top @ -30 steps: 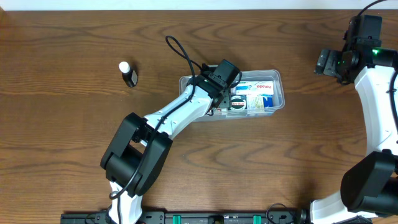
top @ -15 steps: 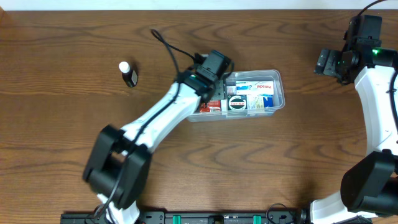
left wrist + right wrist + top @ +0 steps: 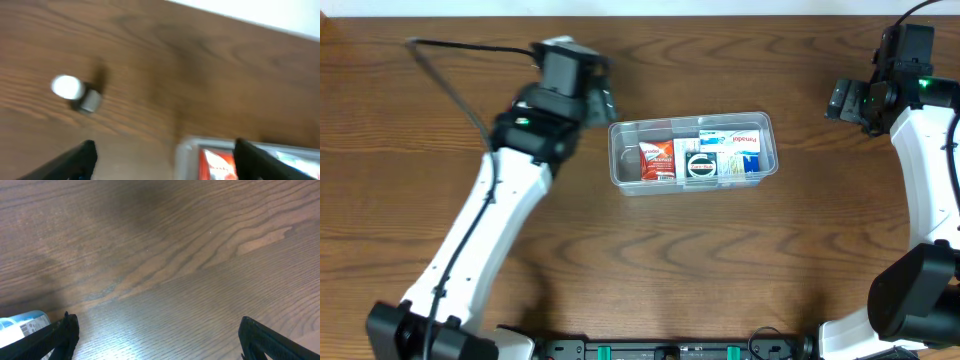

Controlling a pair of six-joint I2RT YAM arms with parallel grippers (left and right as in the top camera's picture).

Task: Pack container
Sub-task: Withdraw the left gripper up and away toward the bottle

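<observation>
Overhead: the container (image 3: 620, 128), a clear tub, sits mid-table (image 3: 720, 260), long side running left to right. Three items are packed inside, side by side: red packet (image 3: 657, 160), round-labelled box (image 3: 700, 166), blue-and-white box (image 3: 742, 142).

The left gripper (image 3: 603, 102) is just off the container's far left corner. It is beside the tub, not over it. It is well above the wood. The right gripper (image 3: 842, 100) is well apart, near the table's far right edge.

Left wrist view, blurred: the left gripper (image 3: 165, 147) has its fingers (image 3: 85, 155) spread wide with nothing between them, so it is released. The container's corner (image 3: 184, 149) shows low in frame, toward the right finger, with the red packet (image 3: 215, 162) behind the wall. Further out stands a small bottle (image 3: 75, 93), white cap on a dark body. The overhead view does not show it, since the left arm covers that patch.

Right wrist view: the right gripper (image 3: 160, 330) is splayed and empty over bare wood. A pale blue labelled thing (image 3: 22, 325) shows at the lower left edge. I cannot tell what it is.
</observation>
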